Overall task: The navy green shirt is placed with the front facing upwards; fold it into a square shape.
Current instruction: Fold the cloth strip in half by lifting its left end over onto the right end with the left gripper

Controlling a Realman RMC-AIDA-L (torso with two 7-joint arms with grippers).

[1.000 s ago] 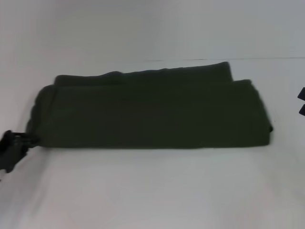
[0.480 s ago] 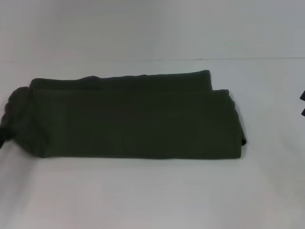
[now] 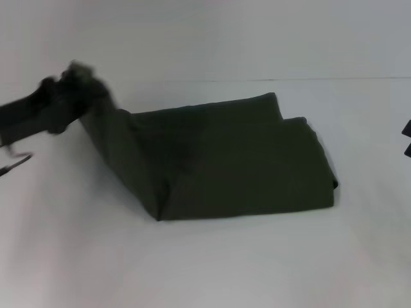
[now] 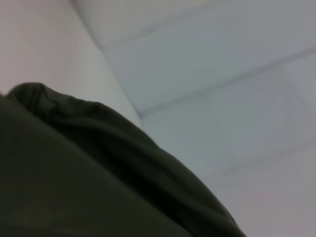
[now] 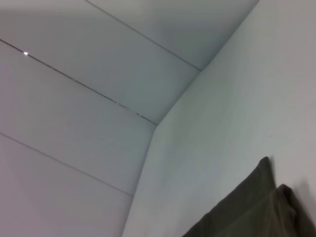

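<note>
The navy green shirt lies on the white table as a long folded band, plain dark olive side up, no print showing. Its left end is pulled up off the table into a slanted flap, and my left gripper holds that end high at the far left, shut on the cloth. The lower left of the left wrist view is filled by bunched shirt fabric. Only a dark bit of my right gripper shows at the table's right edge, away from the shirt. A corner of the shirt appears in the right wrist view.
The white table spreads out in front of and on both sides of the shirt. A pale panelled wall stands behind its far edge.
My left gripper has risen from the table's left edge and carried the shirt's left end upward and to the right. The right arm has stayed still.
</note>
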